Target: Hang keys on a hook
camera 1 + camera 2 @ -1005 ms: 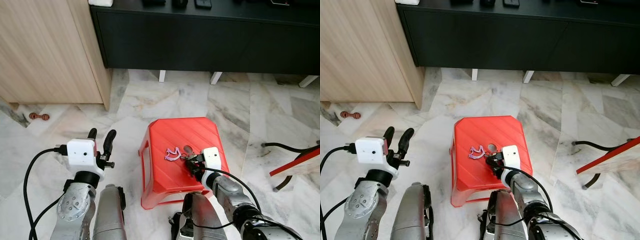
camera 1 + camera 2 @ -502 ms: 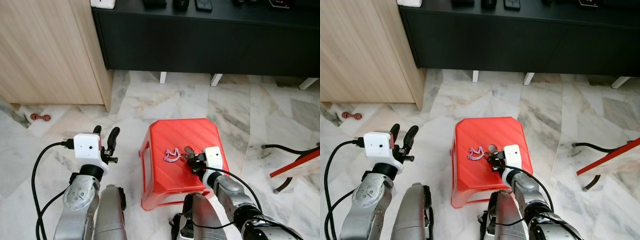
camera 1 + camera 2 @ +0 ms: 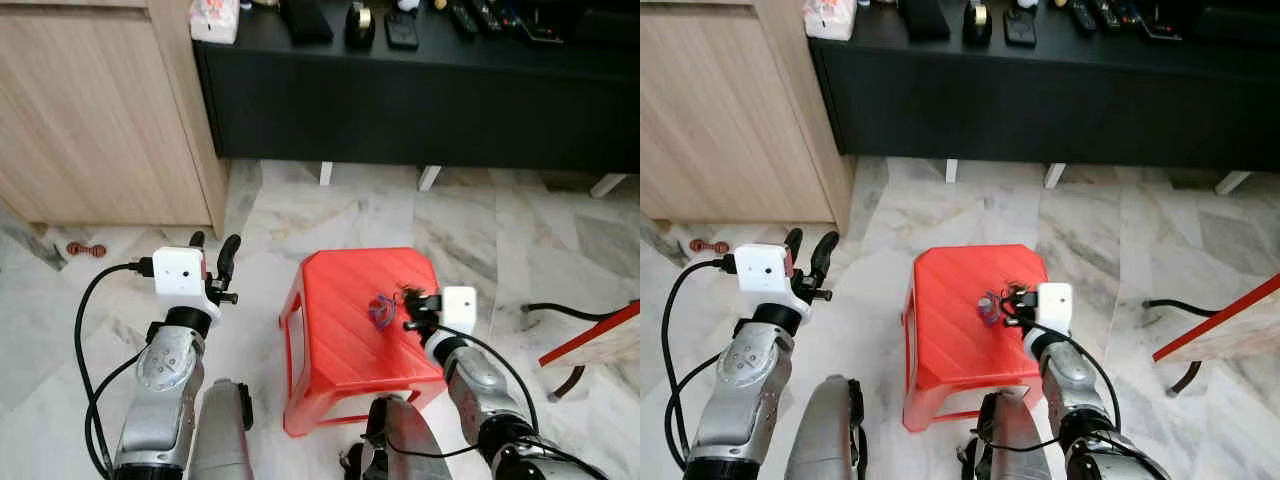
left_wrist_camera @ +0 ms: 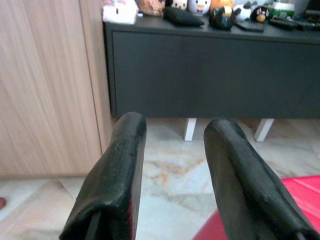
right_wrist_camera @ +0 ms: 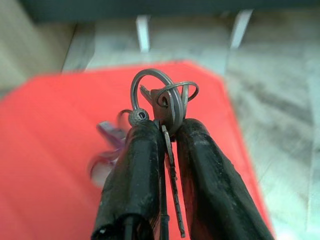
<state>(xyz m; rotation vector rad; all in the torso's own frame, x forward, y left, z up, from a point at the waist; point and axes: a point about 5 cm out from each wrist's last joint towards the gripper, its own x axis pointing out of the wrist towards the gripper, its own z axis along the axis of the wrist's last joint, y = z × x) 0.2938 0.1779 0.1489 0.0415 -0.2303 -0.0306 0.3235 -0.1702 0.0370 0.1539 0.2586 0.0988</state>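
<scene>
My right gripper (image 3: pixel 410 303) is shut on a bunch of keys (image 5: pixel 166 101) with two metal rings. It holds them a little above the top of the red plastic stool (image 3: pixel 345 345). A purple charm (image 3: pixel 381 311) dangles from the keys, blurred in the right wrist view. One key blade hangs down between the two black fingers (image 5: pixel 134 175). My left gripper (image 3: pixel 212 250) is raised to the left of the stool, open and empty, pointing toward the dark cabinet (image 4: pixel 210 75).
A long black low cabinet (image 3: pixel 420 95) on white legs stands ahead, with several small items on top. A wooden cabinet (image 3: pixel 90 110) is at the left. A small red-brown object (image 3: pixel 78 248) lies on the marble floor. A red-edged board (image 3: pixel 590 340) and curved black legs (image 3: pixel 555 308) are at the right.
My right gripper has lifted the keys and purple charm off the stool top. My left arm has risen a little. The camera has tilted up, showing more of the black cabinet.
</scene>
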